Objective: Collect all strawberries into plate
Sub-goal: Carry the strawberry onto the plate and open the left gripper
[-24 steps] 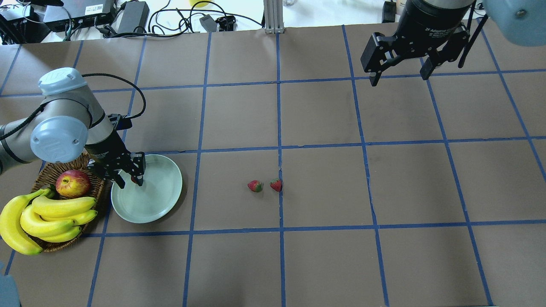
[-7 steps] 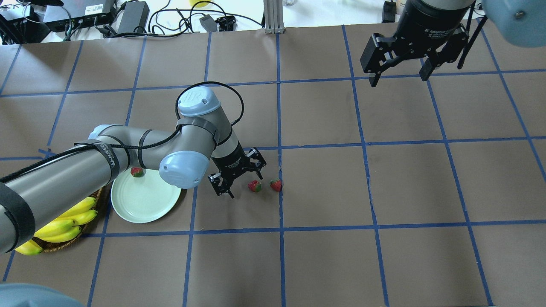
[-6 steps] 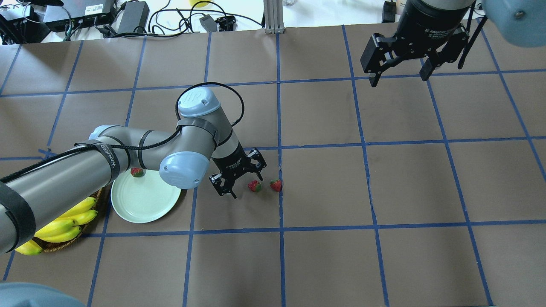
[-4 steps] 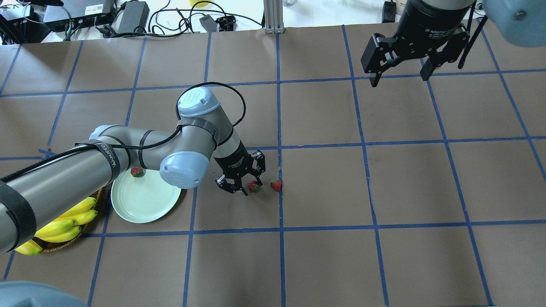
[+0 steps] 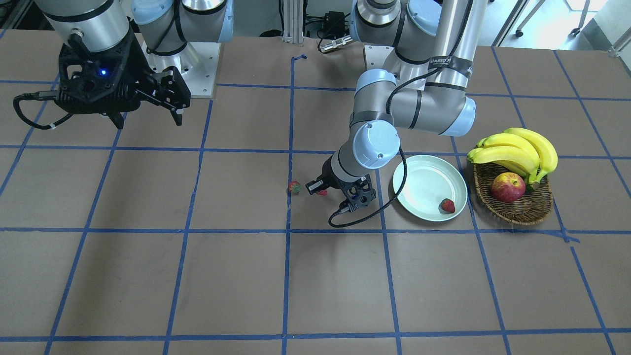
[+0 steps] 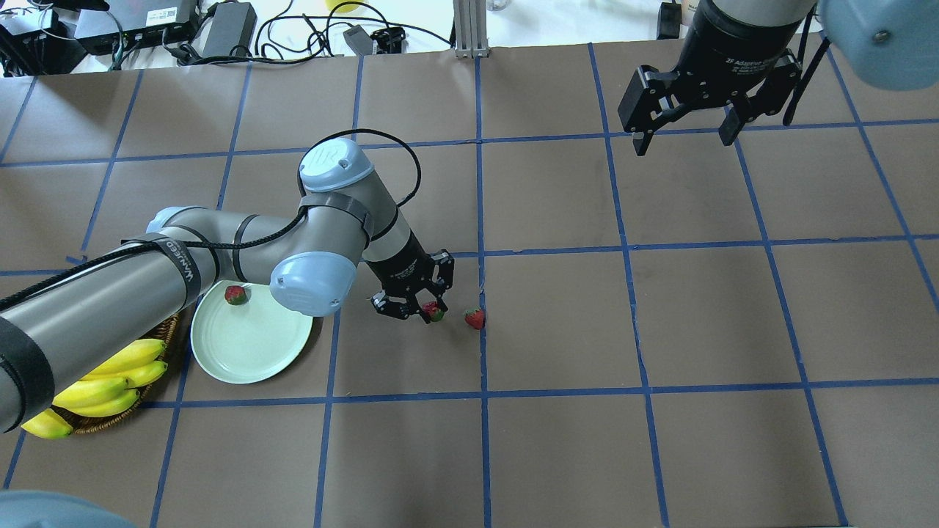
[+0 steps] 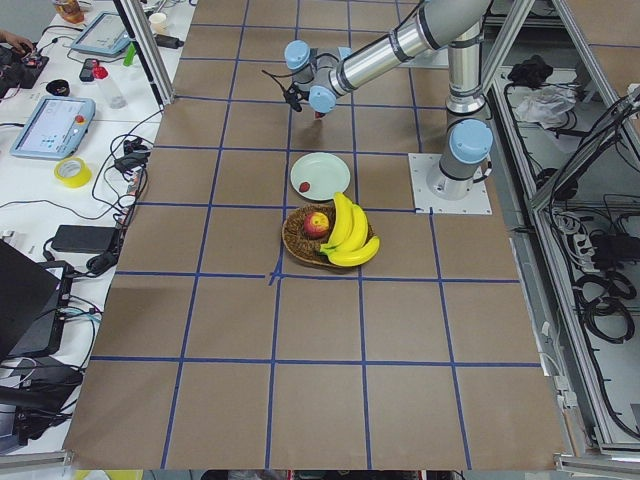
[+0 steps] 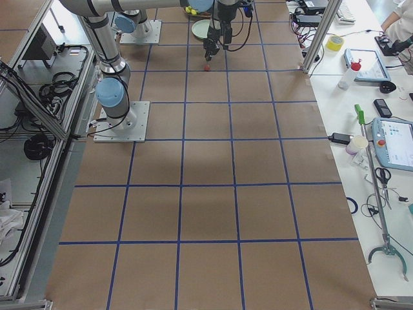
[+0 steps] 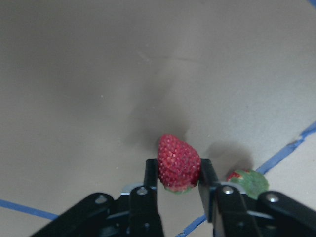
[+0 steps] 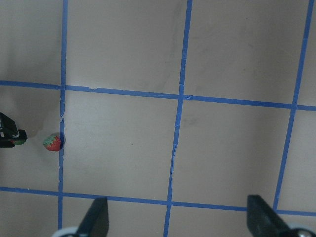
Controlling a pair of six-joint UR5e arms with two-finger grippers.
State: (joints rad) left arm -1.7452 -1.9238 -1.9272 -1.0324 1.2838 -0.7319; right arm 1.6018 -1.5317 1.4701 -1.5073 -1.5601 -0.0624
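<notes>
Front-facing, the left gripper (image 5: 320,191) stands mid-worktop beside the loose strawberry (image 5: 294,187); overhead, the plated strawberry (image 6: 235,295) lies in the plate (image 6: 249,356) toward the left edge (the goal), right gripper (image 6: 682,143) gaping idle; wrist view: fingers (image 9: 151,173) clamp the held strawberry (image 9: 178,162) by its flanks for carrying.

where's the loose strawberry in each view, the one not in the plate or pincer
Front-facing: loose strawberry, left of centre, just right of a blue tape line.
Overhead: centre, just left of that line.
Exterior left: cannot make it out.
Exterior right: top, a red dot.
Left wrist: lower right, beside the held strawberry.
Right wrist: left edge, at the line.
Shared landmark: that tape line.
</notes>
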